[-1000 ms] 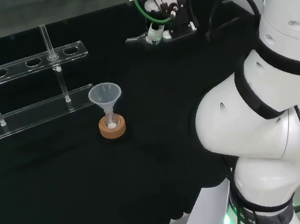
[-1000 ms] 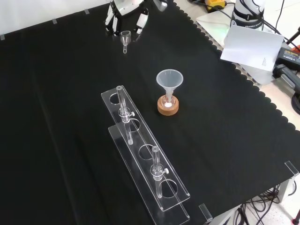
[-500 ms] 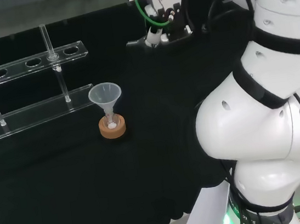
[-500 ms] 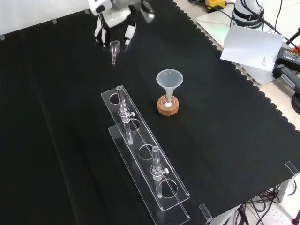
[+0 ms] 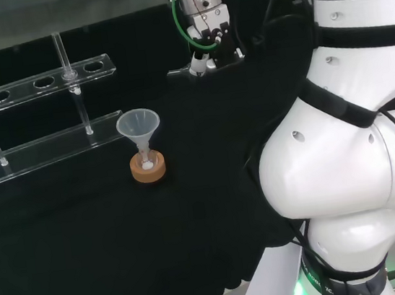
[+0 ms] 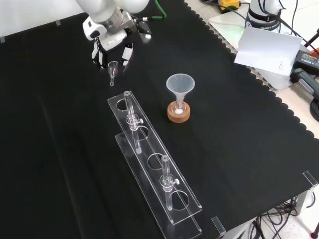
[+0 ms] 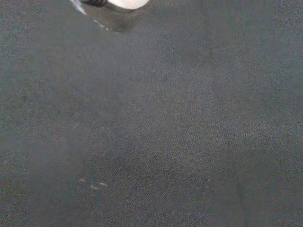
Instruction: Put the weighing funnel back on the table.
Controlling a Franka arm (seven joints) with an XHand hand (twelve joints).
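Note:
The weighing funnel, a small clear scoop with a short stem, is held nearly level between the fingers of the black and white hand, some way above the black cloth. The hand is shut on it, a finger on either side of its cup. In the head view the hand sits at the top centre, and the weighing funnel pokes out to its left. The wrist view looks at bare black cloth, with a blurred white part of the hand at its edge.
A clear test tube rack with two tubes lies just below the hand in the front view. The big funnel stands in a small flask on a cork ring. A white sheet lies past the cloth's scalloped edge.
The hand has carried the weighing funnel left and down in the front view, closer to the rack's far end. In the head view it has shifted down.

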